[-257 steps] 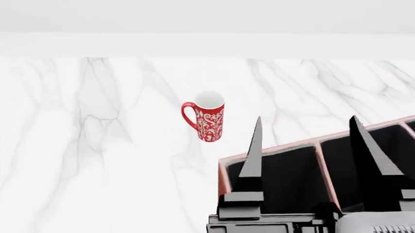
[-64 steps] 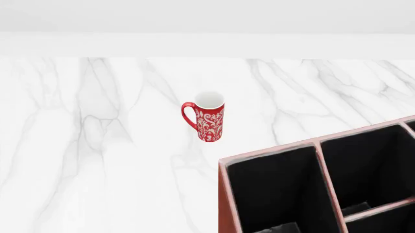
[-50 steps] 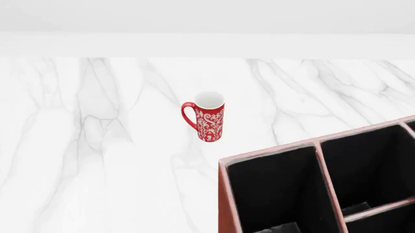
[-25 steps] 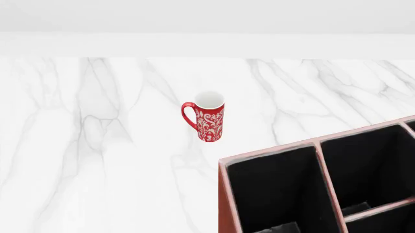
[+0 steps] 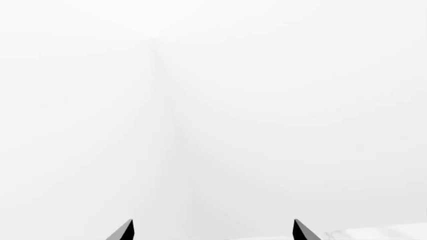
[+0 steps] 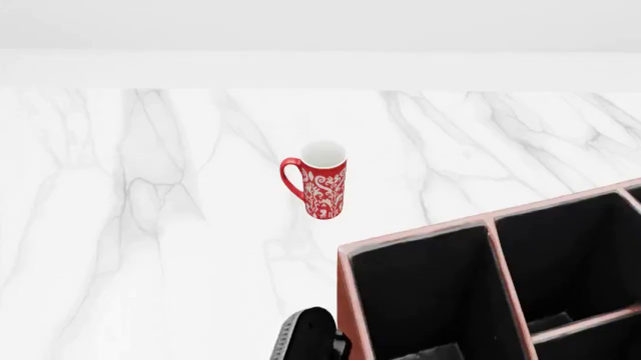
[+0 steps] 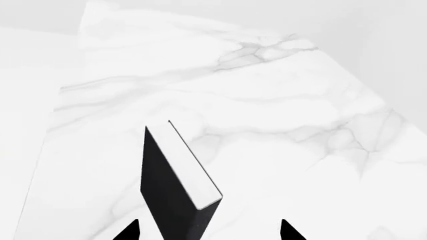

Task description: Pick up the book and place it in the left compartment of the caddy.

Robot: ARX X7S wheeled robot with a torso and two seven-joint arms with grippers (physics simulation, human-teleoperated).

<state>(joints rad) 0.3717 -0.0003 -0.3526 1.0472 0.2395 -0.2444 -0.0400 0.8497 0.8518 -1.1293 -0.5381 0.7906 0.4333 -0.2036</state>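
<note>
White marble counter (image 6: 150, 225) fills my head view, mug (image 6: 320, 180) upright mid-counter, caddy (image 6: 346, 300) at the near right, its left compartment (image 6: 425, 292) dark. On my right wrist view the book (image 7: 170, 190) stands between the parted tips of my right end effector (image 7: 208, 231). My left end effector (image 5: 212, 231) gapes at blank white.

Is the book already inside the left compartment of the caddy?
No: the book stands on the marble table in the right wrist view, outside the caddy.
</note>
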